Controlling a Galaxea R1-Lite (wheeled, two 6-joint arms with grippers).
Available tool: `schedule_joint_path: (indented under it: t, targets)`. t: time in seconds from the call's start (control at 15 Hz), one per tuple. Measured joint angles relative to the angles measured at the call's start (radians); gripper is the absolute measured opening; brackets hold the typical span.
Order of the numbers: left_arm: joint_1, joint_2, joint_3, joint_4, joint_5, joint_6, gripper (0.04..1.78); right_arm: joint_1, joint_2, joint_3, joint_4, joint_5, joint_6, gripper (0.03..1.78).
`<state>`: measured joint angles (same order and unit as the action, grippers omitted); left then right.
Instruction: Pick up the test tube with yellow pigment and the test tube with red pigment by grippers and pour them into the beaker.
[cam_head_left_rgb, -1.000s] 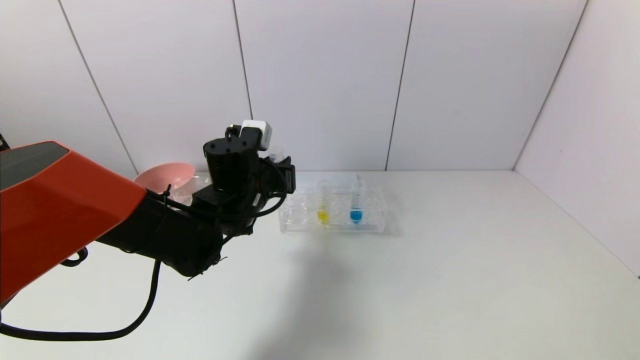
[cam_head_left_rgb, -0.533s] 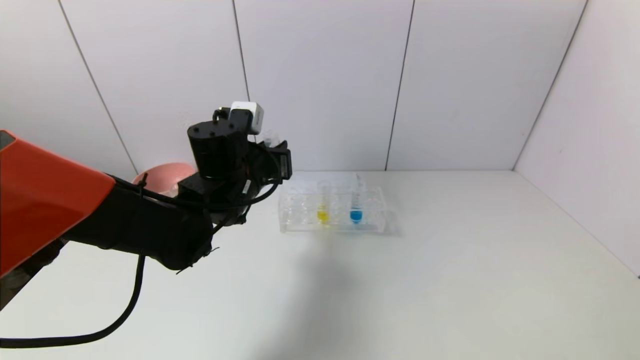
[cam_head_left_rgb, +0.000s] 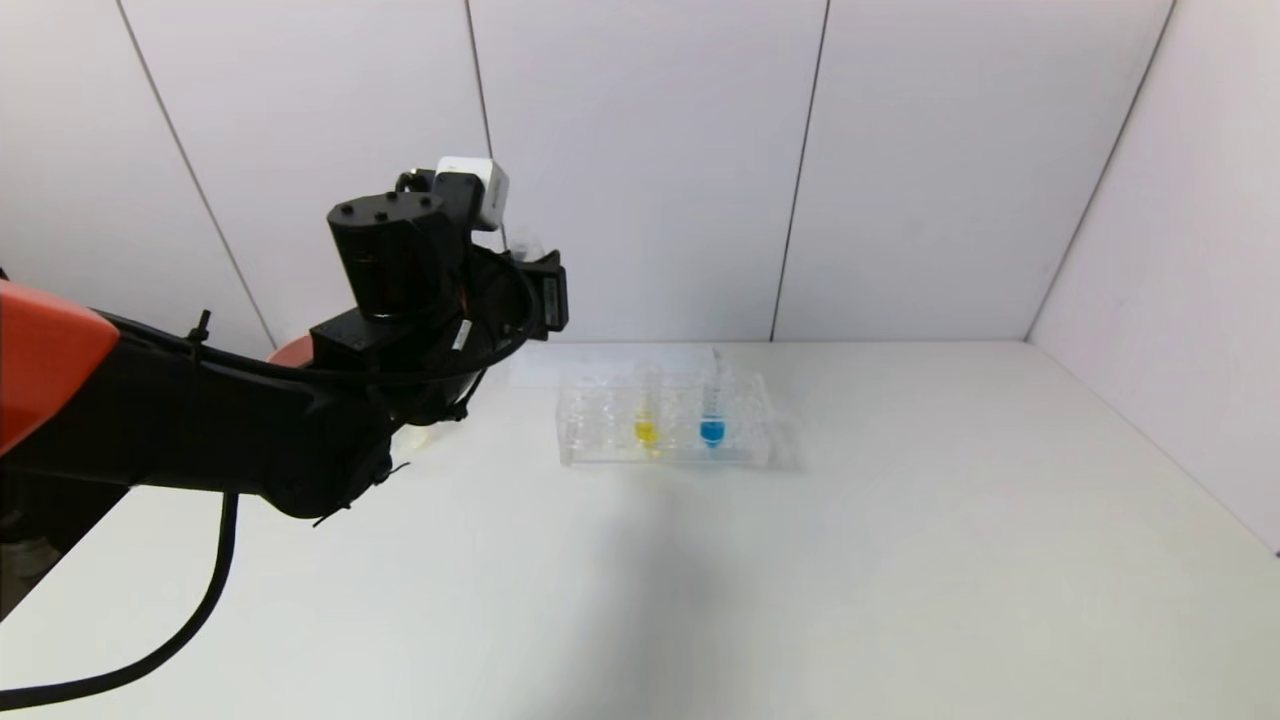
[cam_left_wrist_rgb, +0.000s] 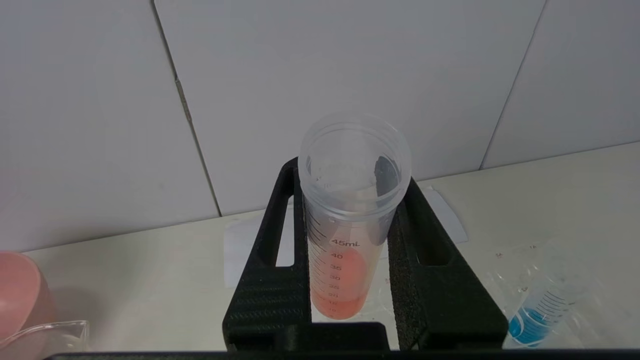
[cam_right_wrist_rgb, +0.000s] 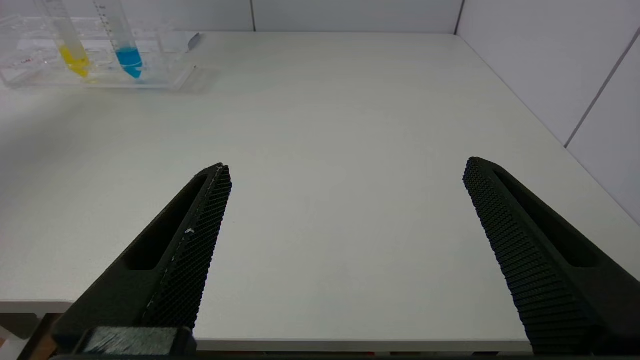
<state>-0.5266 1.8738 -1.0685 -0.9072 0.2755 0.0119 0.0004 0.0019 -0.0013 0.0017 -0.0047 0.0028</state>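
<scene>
In the head view, the left gripper (cam_head_left_rgb: 545, 292) is hanging in the air, up and to the left of the clear rack (cam_head_left_rgb: 665, 425). The rack is sitting on the white desk (cam_head_left_rgb: 800, 560). The yellow tube (cam_head_left_rgb: 646, 408) is standing in the rack, and a blue tube (cam_head_left_rgb: 712, 405) is standing just beside it. A bit of the pink bowl (cam_head_left_rgb: 288, 352) is peeking out behind the black arm, well to the left of the rack. The red tube is hard to make out here, because the arm is hiding most of it.

In the left wrist view, the left gripper (cam_left_wrist_rgb: 350, 235) is squeezing tight on the red tube (cam_left_wrist_rgb: 347, 235). The tube is standing upright between the two black fingers (cam_left_wrist_rgb: 267, 280), with a little red liquid at its bottom. The blue tube (cam_left_wrist_rgb: 537, 312) is showing in the rack below. The pink bowl (cam_left_wrist_rgb: 17, 290) is at the far side from the rack, and the glass rim of the beaker (cam_left_wrist_rgb: 47, 332) is just beside the bowl.

In the right wrist view, the right gripper (cam_right_wrist_rgb: 347, 170) is wide open and holding nothing. It is hanging over the near edge of the desk (cam_right_wrist_rgb: 320, 150), well apart from the rack (cam_right_wrist_rgb: 100, 60). The yellow tube (cam_right_wrist_rgb: 70, 45) and the blue tube (cam_right_wrist_rgb: 122, 42) are standing in the rack.
</scene>
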Motion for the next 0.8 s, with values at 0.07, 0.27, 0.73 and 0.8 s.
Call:
schedule_joint_path:
  t: [0.07, 0.27, 0.73, 0.8]
  targets:
    - [0.001, -0.009, -0.003, 0.017, 0.000, 0.000, 0.45, 0.000, 0.000, 0.000, 0.000, 0.000, -0.001, 1.70]
    - [0.018, -0.031, -0.001, 0.046, 0.000, 0.000, 0.45, 0.000, 0.000, 0.000, 0.000, 0.000, 0.000, 1.70]
    - [0.093, -0.050, 0.004, 0.074, 0.000, 0.001, 0.45, 0.000, 0.000, 0.000, 0.000, 0.000, 0.000, 1.70]
    - [0.106, -0.050, 0.003, 0.079, 0.000, 0.001, 0.45, 0.000, 0.000, 0.000, 0.000, 0.000, 0.000, 1.70]
